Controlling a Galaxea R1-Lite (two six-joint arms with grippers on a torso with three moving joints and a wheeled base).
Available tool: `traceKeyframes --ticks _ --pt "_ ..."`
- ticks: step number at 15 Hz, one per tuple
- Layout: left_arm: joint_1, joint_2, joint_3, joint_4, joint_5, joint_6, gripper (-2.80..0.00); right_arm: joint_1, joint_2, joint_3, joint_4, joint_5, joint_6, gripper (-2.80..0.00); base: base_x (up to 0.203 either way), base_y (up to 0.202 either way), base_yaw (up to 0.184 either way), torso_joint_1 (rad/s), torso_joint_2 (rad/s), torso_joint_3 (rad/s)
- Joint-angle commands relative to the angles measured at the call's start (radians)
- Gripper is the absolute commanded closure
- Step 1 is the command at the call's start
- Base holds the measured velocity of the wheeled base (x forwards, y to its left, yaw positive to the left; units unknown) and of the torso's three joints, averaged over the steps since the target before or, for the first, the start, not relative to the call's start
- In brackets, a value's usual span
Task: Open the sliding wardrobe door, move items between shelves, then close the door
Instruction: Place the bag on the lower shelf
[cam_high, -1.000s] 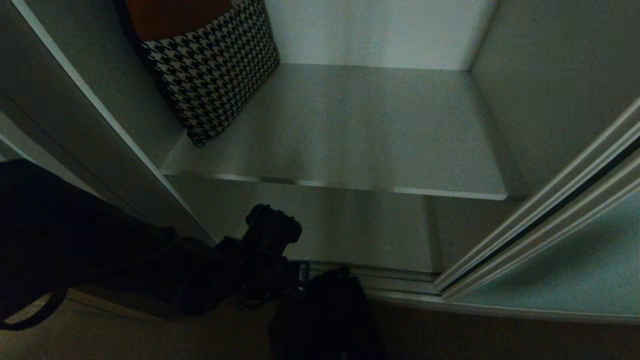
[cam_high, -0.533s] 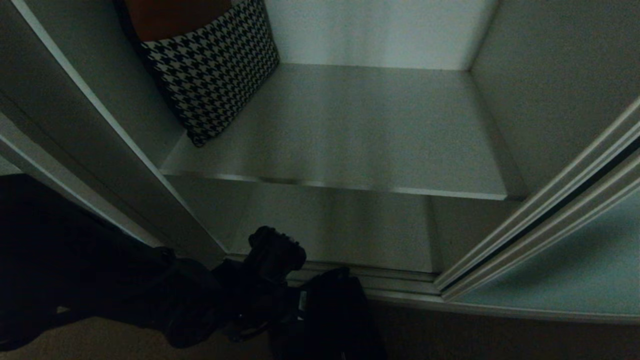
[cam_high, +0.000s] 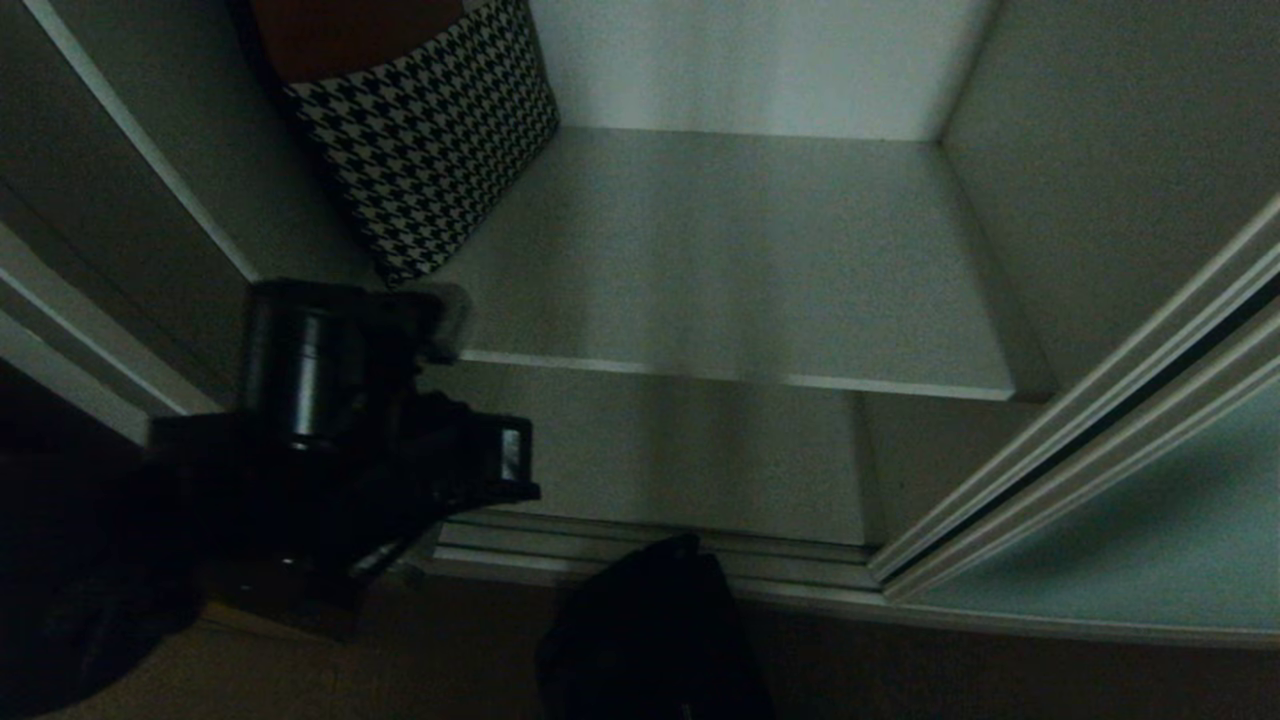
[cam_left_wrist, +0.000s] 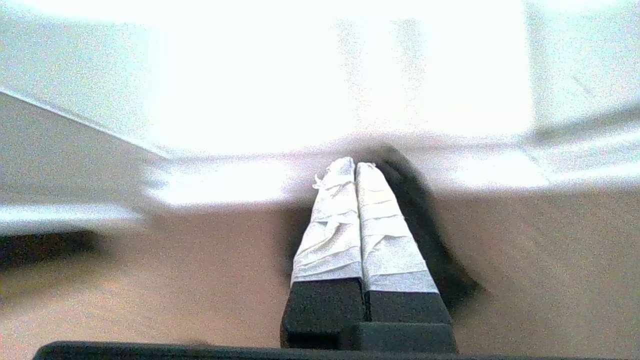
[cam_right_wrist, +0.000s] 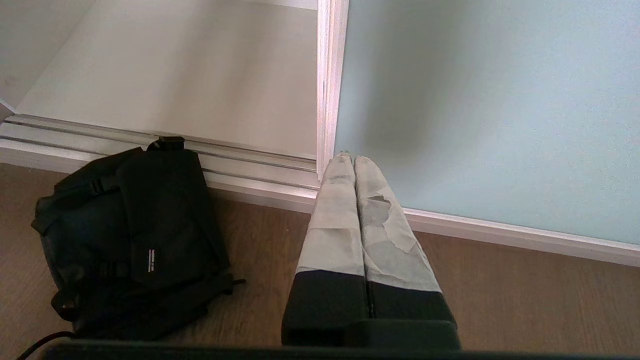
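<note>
The sliding wardrobe door (cam_high: 1150, 530) stands pushed aside at the right, a smooth pale teal frosted panel in a thin ribbed metal frame, leaving the wardrobe open. Inside, a flat matte grey-white shelf (cam_high: 740, 270) spans the opening, with a thin lighter strip along its front edge. At its back left corner leans a soft cushion (cam_high: 430, 140) in black-and-white houndstooth weave.

The black fabric bag (cam_right_wrist: 135, 240), slumped and rumpled with a small white tag on its flap, lies on the brown wood-grain floor (cam_right_wrist: 500, 295), touching the wardrobe's grooved bottom rail (cam_right_wrist: 240, 175) and not on any shelf.

The left gripper (cam_left_wrist: 356, 167) is raised before the left end of the shelf's front edge; its tape-wrapped, tapering fingers are pressed together on nothing. The right gripper (cam_right_wrist: 349, 159) is held well above the floor, back from the bag, pointing at the door's frame, its worn, taped fingers likewise closed and empty.
</note>
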Motion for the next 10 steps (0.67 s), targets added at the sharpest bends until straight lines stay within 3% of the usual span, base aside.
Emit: traceKeyframes --ticks 1,4,5,10 --pt "0.124 -0.213 0.028 0.017 -0.002 0.091 0.00 0.000 0.001 0.000 0.000 0.000 0.000 0.00 0.000 0.000 0.000 0.000 0.00 0.000" --pt "0.392 -0.468 0.103 0.140 -0.184 0.148 0.00 0.000 0.001 0.000 0.000 0.000 0.000 0.00 0.000 0.000 0.000 0.000 0.00 0.000" --pt "0.450 -0.557 0.149 0.188 -0.243 0.154 0.00 0.000 0.001 0.000 0.000 0.000 0.000 0.00 0.000 0.000 0.000 0.000 0.00 0.000" --pt "0.495 -0.927 0.447 0.376 -0.366 0.164 0.00 0.000 0.001 0.000 0.000 0.000 0.000 0.00 0.000 0.000 0.000 0.000 0.00 0.000"
